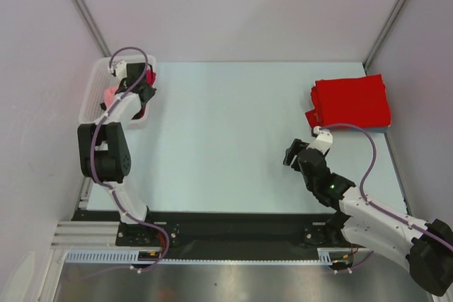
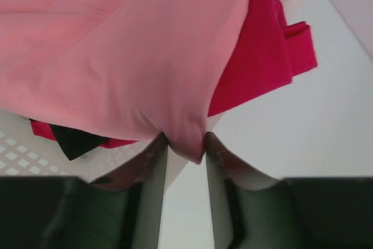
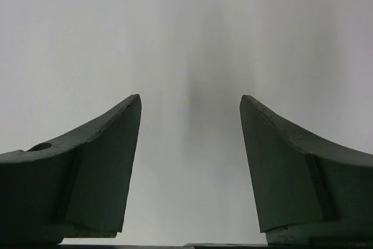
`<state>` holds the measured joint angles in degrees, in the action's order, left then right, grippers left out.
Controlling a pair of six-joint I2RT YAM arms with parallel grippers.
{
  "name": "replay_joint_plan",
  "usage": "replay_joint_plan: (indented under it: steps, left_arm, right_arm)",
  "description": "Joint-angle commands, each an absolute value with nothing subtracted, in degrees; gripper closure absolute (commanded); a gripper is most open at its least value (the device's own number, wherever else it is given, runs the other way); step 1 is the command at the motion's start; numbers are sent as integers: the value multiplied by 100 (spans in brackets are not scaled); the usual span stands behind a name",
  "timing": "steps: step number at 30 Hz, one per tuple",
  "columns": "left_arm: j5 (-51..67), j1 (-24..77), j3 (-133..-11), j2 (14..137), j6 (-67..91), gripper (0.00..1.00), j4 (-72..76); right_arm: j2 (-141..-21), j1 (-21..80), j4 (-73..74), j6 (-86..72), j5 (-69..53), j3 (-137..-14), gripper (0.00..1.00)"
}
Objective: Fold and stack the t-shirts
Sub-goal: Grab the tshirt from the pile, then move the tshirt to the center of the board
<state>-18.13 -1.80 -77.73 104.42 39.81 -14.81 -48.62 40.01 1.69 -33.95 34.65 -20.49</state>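
The left hand point(image 2: 186, 144) is pinching a small fold of the pink t-shirt point(image 2: 116, 56) between its fingertips, with the jaws standing narrow on the cloth. Just ahead of the tips the shirt is hanging soft and limp. It looks light and has no stiffness, so it will likely sag and trail from a single pinch. Which part of the shirt this fold belongs to cannot be told; a hem or shoulder seam would probably give more control when spreading it. Beyond the pink cloth, to the hand's right, a red t-shirt point(image 2: 256, 56) is spilling over the rim of the white lattice basket point(image 2: 23, 161) that is holding both.

The right hand point(image 3: 190, 144) is hanging wide open with nothing in it, facing bare pale worktop point(image 1: 226, 125) — flat and smooth, probably letting cloth slide easily. Farther past this hand, a folded red stack point(image 1: 352, 102) is sitting at the worktop's far corner. Plain pale walls point(image 1: 233, 5) are enclosing the space on three sides.
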Motion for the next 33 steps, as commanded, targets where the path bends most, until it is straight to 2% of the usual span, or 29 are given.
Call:
replay_joint_plan:
  steps: [1,2,4,15,21,24,25,28,31,33]
  left_arm:
    - [-2048,-290,-8226,10477,4008,80,-1617]
    - [-2048,-290,-8244,10433,3990,89,-1617]
    - [-2118,-290,-8253,10258,3964,100,-1696]
    - [-2436,-290,-8191,8184,3709,100,-2004]
    - [-371,-45,-8542,7155,3586,100,-1802]
    - [-44,859,-8797,6979,3577,100,-1811]
    - [-44,1436,-8850,6979,3595,100,-1784]
    - [955,2413,-8938,7162,3901,100,-1198]
    - [1949,2977,-9324,7644,4218,100,-870]
    - [2344,2988,-9702,7822,4376,100,-879]
  right_arm:
    - [-4764,3964,53,-3437,3595,-2039,28]
    - [-4755,3964,53,-3445,3595,-2039,28]
    - [-4755,3955,53,-3445,3586,-2022,27]
    - [-4737,3946,-132,-3428,3498,-2022,27]
    - [-4772,3938,-185,-3384,3437,-2021,28]
    - [-4773,3929,-176,-3375,3506,-2021,28]
    - [-4764,3929,-158,-3384,3516,-2030,27]
    - [-4738,3911,-97,-3410,3568,-2030,28]
    - [-4702,3859,-79,-3419,3577,-2013,28]
    - [-4667,3823,-35,-3437,3586,-2030,28]
